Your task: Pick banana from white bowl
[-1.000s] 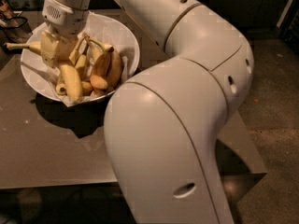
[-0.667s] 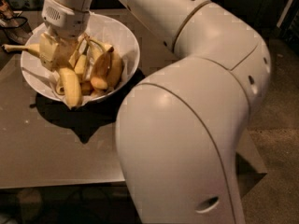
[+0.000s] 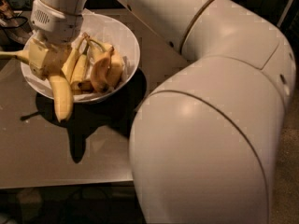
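The white bowl (image 3: 127,40) stands on the grey table (image 3: 56,157) at the upper left. Over the bowl's left side my gripper (image 3: 46,63) is shut on the banana (image 3: 62,102), a thick pale yellow one. Its thin stem sticks out to the left, and its lower end hangs down over the bowl's front rim. An orange-tinged banana (image 3: 101,72) and slimmer yellow bananas (image 3: 78,68) lie in the bowl just right of the gripper. The gripper's body hides the middle of the held banana.
My own arm's large white elbow (image 3: 210,143) fills the right and front of the view and hides that part of the table. Dark cables and small clutter (image 3: 10,17) lie beyond the table's far left corner. The table's front edge runs low in the picture.
The held banana has come up, and its lower end now hangs over the bowl's front rim instead of lying among the others. The elbow has swung right.
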### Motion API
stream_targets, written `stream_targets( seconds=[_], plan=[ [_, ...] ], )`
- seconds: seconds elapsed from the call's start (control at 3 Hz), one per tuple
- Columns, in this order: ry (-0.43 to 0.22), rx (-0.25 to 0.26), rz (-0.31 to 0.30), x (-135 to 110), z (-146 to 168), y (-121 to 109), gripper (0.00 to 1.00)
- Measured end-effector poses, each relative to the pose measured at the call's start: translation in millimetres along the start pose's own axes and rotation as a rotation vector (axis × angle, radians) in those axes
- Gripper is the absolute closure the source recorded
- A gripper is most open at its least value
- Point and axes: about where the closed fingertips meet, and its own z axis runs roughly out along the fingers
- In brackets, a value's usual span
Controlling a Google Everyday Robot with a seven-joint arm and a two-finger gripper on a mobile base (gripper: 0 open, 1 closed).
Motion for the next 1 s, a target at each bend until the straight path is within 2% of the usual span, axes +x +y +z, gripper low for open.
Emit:
stream_targets(
  seconds=[0.33, 0.67, 1.0],
  plan=[
    [-0.006, -0.024, 0.009, 10, 2, 19, 1.0],
    [0.015, -0.037, 0.074, 41, 6, 58, 1.0],
    [0.016, -0.037, 0.077, 41, 7, 59, 1.0]
  ],
)
